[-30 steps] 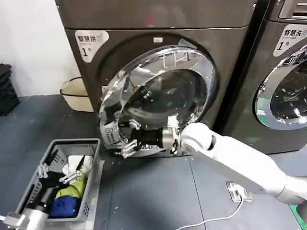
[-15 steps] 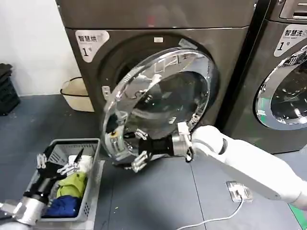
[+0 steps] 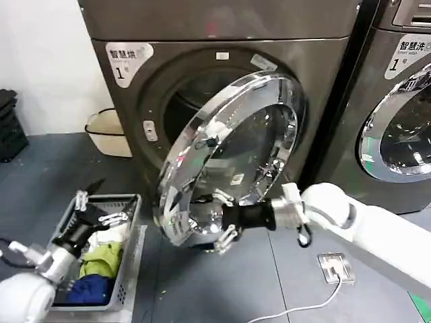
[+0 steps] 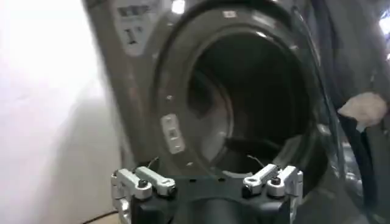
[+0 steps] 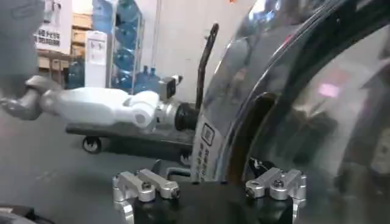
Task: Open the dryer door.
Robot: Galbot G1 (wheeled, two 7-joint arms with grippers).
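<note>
Dryer door (image 3: 232, 151): we record it swung partway out from the dryer (image 3: 222, 40), chrome rim forward, the dark drum opening exposed behind its left edge. Right tool (image 3: 219, 222): we find it at the door's lower rim, fingers spread wide with the rim's edge between them in the right wrist view, gripping nothing firmly that we can tell. Left tool (image 3: 94, 208): we note it low at left over the grey laundry basket (image 3: 124, 282), fingers spread wide and empty.
</note>
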